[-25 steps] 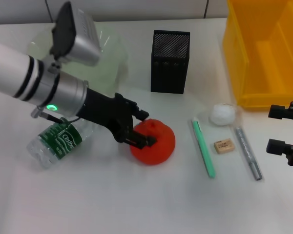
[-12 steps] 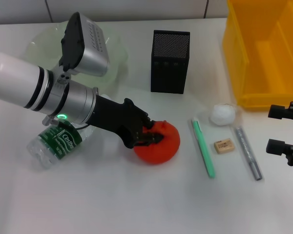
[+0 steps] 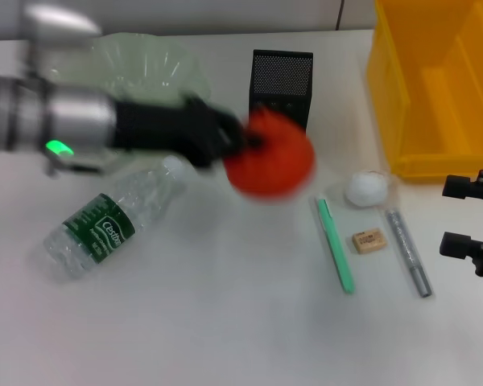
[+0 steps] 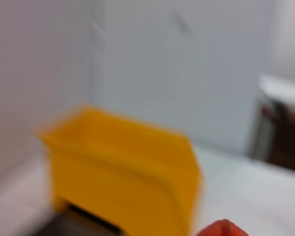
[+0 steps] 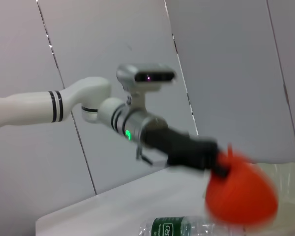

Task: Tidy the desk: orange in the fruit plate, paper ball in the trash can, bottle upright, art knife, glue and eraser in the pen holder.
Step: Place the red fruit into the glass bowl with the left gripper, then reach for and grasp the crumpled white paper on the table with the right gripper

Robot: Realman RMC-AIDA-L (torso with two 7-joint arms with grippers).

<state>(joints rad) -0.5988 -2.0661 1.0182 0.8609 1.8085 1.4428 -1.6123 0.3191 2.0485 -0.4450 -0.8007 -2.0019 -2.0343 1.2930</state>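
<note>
My left gripper (image 3: 245, 145) is shut on the orange (image 3: 271, 163) and holds it in the air in front of the pen holder (image 3: 281, 100); the right wrist view shows the same orange (image 5: 242, 193) hanging from it. Only the top of the orange (image 4: 222, 229) shows in the left wrist view. The fruit plate (image 3: 157, 63) lies at the back left. On its side at the front left lies the bottle (image 3: 111, 219). The paper ball (image 3: 366, 188), eraser (image 3: 369, 240), a green stick (image 3: 336, 244) and a grey stick (image 3: 408, 252) lie right of centre. My right gripper (image 3: 469, 217) is parked open at the right edge.
The yellow trash can (image 3: 435, 84) stands at the back right, close behind the right gripper, and also shows in the lower left of the left wrist view (image 4: 123, 172). Bare white desk stretches across the front.
The left gripper has lifted the orange off the desk and carried it up and back toward the pen holder. The bottle now lies uncovered. The right arm has not moved.
</note>
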